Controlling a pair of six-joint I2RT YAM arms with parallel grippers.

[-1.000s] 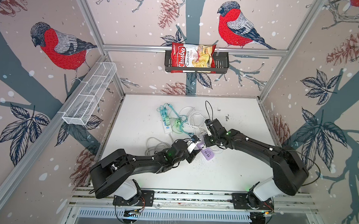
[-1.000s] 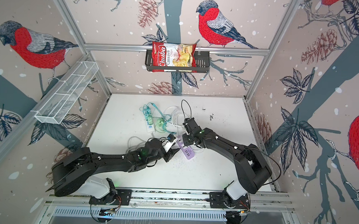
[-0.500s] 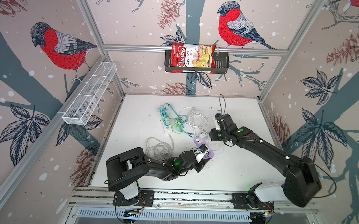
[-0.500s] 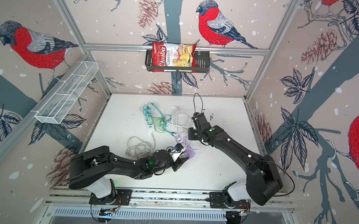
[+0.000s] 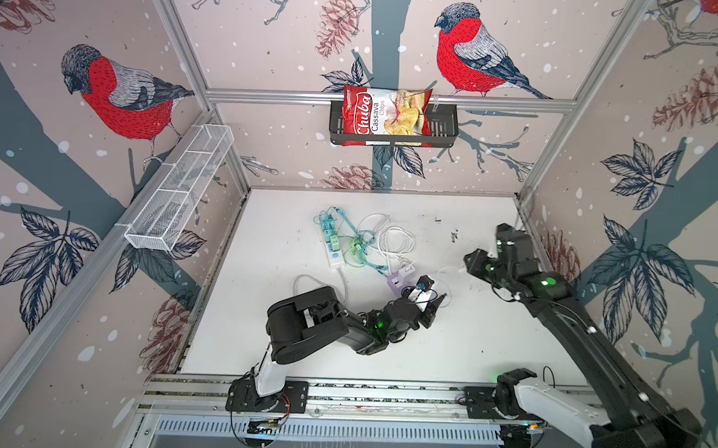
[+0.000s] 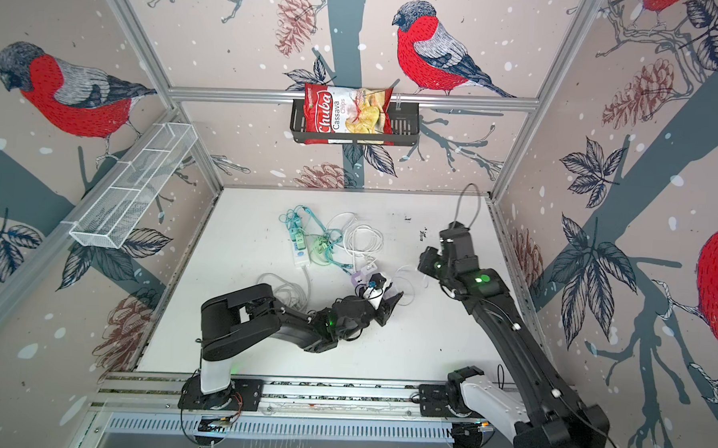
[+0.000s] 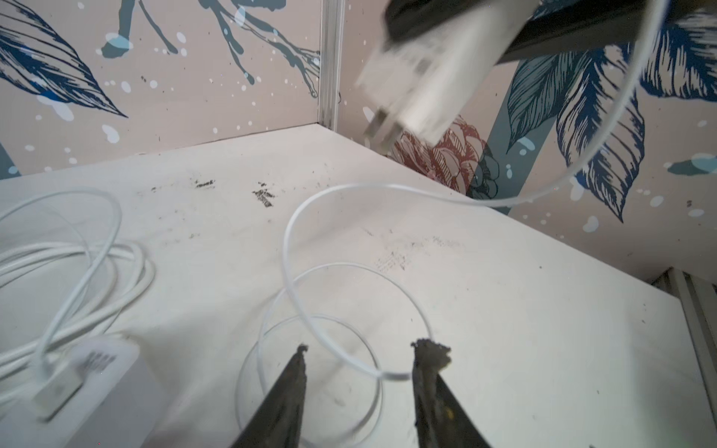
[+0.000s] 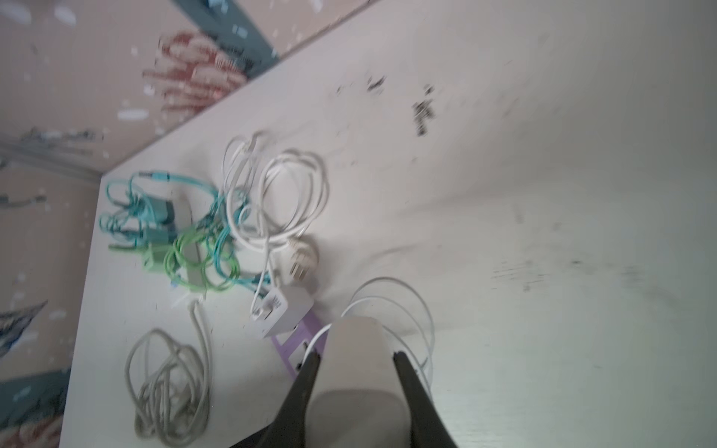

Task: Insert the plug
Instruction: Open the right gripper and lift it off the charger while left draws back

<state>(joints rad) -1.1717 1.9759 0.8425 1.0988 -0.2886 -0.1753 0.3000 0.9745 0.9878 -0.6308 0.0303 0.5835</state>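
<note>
Pwr strip [image 5: 332, 249] lies left of ctr on the table [image 5: 489, 343] w/ teal plugs [image 5: 334, 244] in it. Left gripper [image 7: 374, 351] sits mid-table, jaws spread over a thin white cable loop [image 7: 286, 240], just beside the purple adapter [image 5: 395, 281]. Right gripper [image 8: 357, 357], up near the right wall [image 5: 599, 202], pinches the white plug [image 7: 423, 77], prongs free in the air, well apart from the strip.

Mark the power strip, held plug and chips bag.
power strip [image 5: 336, 262]: a top view, its bare white end.
plug [image 7: 423, 79]: left wrist view, its white body.
chips bag [image 5: 364, 117]: a top view, its red front.
</note>
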